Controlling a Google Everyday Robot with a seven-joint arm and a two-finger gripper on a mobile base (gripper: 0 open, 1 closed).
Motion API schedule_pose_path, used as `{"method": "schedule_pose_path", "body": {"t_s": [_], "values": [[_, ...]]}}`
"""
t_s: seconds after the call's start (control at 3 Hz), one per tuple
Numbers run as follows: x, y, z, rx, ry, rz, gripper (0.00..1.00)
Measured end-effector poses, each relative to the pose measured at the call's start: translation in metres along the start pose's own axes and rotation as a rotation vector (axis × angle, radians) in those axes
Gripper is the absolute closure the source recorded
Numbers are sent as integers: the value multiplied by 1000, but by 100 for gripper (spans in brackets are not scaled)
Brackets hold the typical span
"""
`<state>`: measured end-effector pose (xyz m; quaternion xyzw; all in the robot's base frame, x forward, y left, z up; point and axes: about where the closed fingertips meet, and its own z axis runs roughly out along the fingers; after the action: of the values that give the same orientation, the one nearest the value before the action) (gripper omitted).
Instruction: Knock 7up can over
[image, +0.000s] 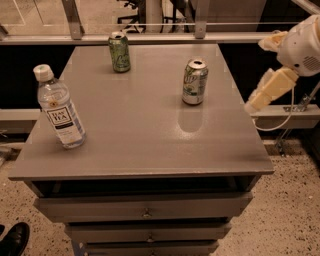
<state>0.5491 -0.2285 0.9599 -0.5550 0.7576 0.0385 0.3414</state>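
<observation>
The 7up can (194, 82) stands upright on the grey table (145, 135), right of the middle, silvery-white with green patches and a silver top. My gripper (265, 95) is cream-coloured and hangs off the table's right edge, to the right of the can and about level with it. It does not touch the can. The white arm (302, 45) reaches in from the upper right.
An all-green can (119, 51) stands at the table's far edge. A clear water bottle (59, 109) with a white cap stands near the left edge. Drawers (145, 210) sit under the tabletop. A railing (150, 36) runs behind the table. A black shoe (12, 240) is at the bottom left.
</observation>
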Motion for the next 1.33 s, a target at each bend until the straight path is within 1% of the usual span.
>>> {"method": "schedule_pose_path", "body": {"t_s": [0.33, 0.67, 1.0, 1.33], "values": [[-7, -32, 60, -52, -234, 91, 0], [-12, -42, 94, -95, -358, 138, 0], [-29, -31, 125, -180, -470, 166, 0], [-42, -15, 139, -245, -532, 175, 0]]}}
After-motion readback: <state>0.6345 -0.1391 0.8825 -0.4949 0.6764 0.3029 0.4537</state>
